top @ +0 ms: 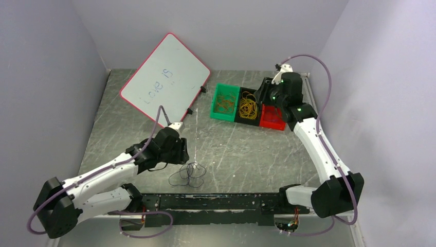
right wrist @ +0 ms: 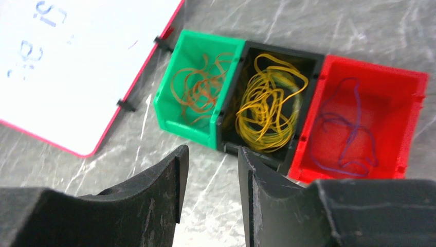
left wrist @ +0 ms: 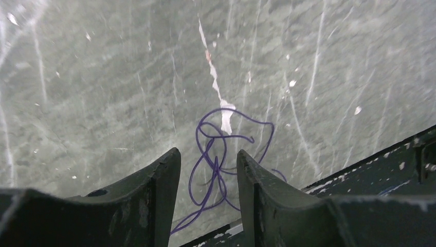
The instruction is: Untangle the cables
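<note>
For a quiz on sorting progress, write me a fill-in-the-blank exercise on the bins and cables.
The green bin holds ___ loops. The yellow loops lie in the ___ bin. The loose tangle on the table is ___.
Missing: orange, black, purple.

A robot lab test cell around me, plain pale lilac walls [top: 46, 77], scratched grey metal tabletop [top: 241, 149], my white-and-black left arm [top: 97, 177] and right arm [top: 321, 149] on a black base rail [top: 216, 201], red-rimmed whiteboard [top: 164, 77], small green plastic bin [top: 221, 116], black bin [top: 246, 122], red bin [top: 271, 125]
</note>
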`<act>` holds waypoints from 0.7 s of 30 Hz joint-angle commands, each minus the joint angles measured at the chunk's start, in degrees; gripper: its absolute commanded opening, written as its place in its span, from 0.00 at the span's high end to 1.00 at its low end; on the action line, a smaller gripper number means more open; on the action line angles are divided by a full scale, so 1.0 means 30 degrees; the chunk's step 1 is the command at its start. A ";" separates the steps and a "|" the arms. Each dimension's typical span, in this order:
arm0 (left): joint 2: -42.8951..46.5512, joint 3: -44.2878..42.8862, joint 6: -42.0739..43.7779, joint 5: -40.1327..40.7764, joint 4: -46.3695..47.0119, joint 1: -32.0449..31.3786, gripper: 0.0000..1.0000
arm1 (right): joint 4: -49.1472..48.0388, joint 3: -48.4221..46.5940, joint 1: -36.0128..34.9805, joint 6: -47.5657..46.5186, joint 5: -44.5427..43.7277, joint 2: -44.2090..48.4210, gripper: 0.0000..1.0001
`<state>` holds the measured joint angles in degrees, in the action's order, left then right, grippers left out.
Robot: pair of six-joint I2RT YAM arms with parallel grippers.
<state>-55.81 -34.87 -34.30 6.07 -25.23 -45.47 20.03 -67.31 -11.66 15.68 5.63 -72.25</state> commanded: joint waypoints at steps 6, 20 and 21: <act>-0.2766 -0.0069 -0.0968 -0.1593 -0.1053 -0.0649 0.47 | 0.1184 0.1643 -0.1964 0.0569 0.0367 0.1259 0.56; -0.4333 0.0860 -0.1636 -0.1267 -0.0043 -0.1014 0.69 | 0.0536 0.2477 -0.2387 0.0508 0.1372 0.1356 0.56; -0.4346 0.0767 -0.1577 -0.1133 -0.0003 -0.1014 0.74 | 0.0384 0.2587 -0.2471 0.0514 0.1584 0.1397 0.56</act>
<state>-68.69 -32.18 -38.68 2.90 -27.09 -48.18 22.57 -60.64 -18.11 17.12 7.94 -68.99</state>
